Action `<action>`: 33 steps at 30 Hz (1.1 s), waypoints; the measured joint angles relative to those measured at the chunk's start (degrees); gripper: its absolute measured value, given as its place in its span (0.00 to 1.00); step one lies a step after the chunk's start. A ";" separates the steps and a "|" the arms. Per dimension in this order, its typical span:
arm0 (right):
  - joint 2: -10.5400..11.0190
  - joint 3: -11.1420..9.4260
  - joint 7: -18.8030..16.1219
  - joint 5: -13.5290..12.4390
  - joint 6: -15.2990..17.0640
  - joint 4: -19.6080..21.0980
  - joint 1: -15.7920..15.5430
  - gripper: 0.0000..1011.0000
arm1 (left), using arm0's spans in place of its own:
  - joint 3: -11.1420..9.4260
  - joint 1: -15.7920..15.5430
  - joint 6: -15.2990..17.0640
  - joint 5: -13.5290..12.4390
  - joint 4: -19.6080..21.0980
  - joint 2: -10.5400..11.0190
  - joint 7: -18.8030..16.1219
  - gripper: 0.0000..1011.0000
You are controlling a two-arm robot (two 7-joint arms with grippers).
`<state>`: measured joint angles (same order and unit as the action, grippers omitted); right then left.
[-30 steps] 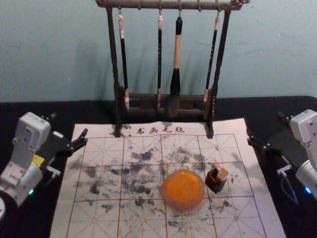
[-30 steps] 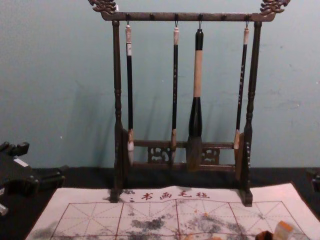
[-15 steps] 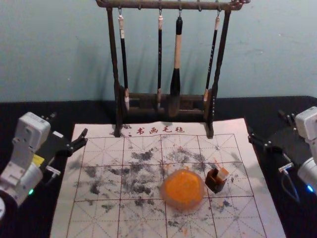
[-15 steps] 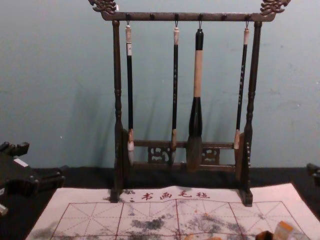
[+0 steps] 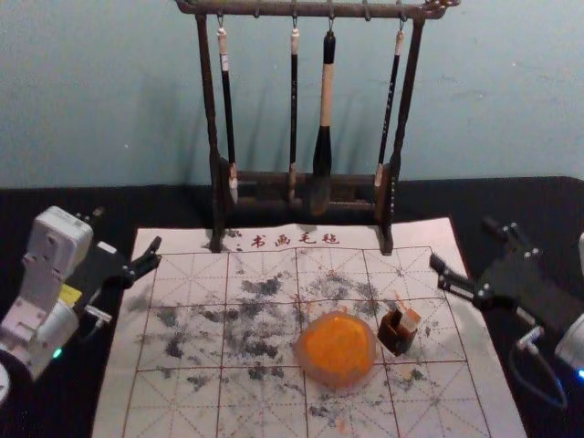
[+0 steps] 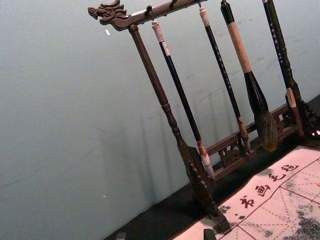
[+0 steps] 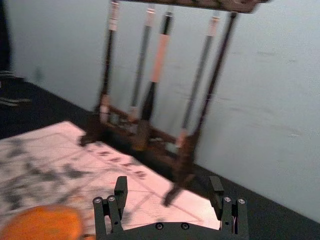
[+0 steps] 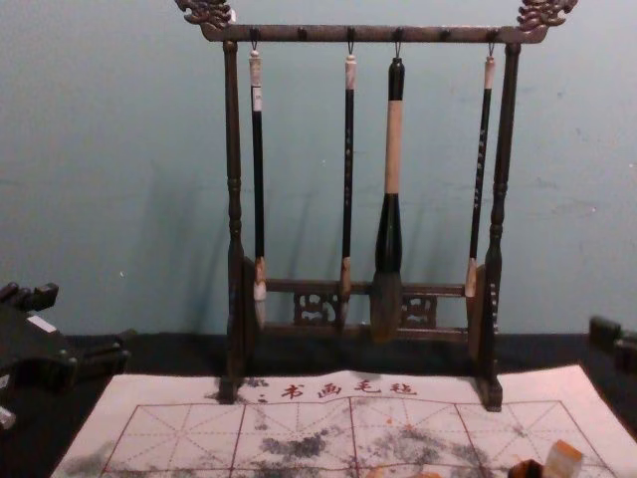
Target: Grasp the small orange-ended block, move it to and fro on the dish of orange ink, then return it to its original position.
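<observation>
Block (image 5: 412,319) prob. light & stiff, w/ little give; can't confirm mat'l. Orange end may be slick w/ ink, so a grip could slide there. Best hold: pale sides, approx. mid-height, square-on, light squeeze, inky end left free. It's tilted at the dark box (image 5: 396,336), which sits just to the R of the ink dish (image 5: 333,380); can't tell if block is in the box or leaning on it, so a straight lift w/o dragging the box is safer. Dish prob. light too, could skid if pressed hard.

R pincer (image 5: 463,242) open, nothing in it, by the far R edge of the mat (image 5: 201,420), well apart from block; prob. needs to come in & down next. L pincer (image 5: 128,228) also open & empty, idle near the mat's L edge.

Count: 1 block, 1 dark box, 1 ink dish, 1 mat, 1 rack (image 5: 274,9) w/ 4 brushes (3 slim, 1 thick brush (image 5: 322,155)), 2 pincers, 1 black counter (image 5: 520,193) under it all
</observation>
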<state>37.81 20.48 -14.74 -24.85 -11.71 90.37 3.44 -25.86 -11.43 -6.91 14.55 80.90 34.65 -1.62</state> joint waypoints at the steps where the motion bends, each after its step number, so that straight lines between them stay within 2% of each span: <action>1: 0.14 0.13 -0.80 -0.22 -0.12 0.21 -0.27 0.99 | 0.00 0.00 0.00 0.00 0.00 0.00 0.00 0.99; 13: 0.20 2.13 -8.05 -1.02 1.45 0.44 -1.70 0.99 | 0.00 0.00 0.00 0.00 0.00 0.00 0.00 0.99; 27: -1.17 2.87 -12.12 -0.99 4.77 -2.24 -1.14 0.99 | 0.00 0.00 0.00 0.00 0.00 0.00 0.00 0.99; 33: -2.68 2.42 -12.92 -1.10 6.01 -4.49 -0.39 0.99 | 0.00 0.00 0.00 0.00 0.00 0.00 0.00 0.99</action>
<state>35.12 22.91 -27.66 -25.95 -5.70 85.89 3.04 -25.86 -11.43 -6.91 14.55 80.90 34.65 -1.62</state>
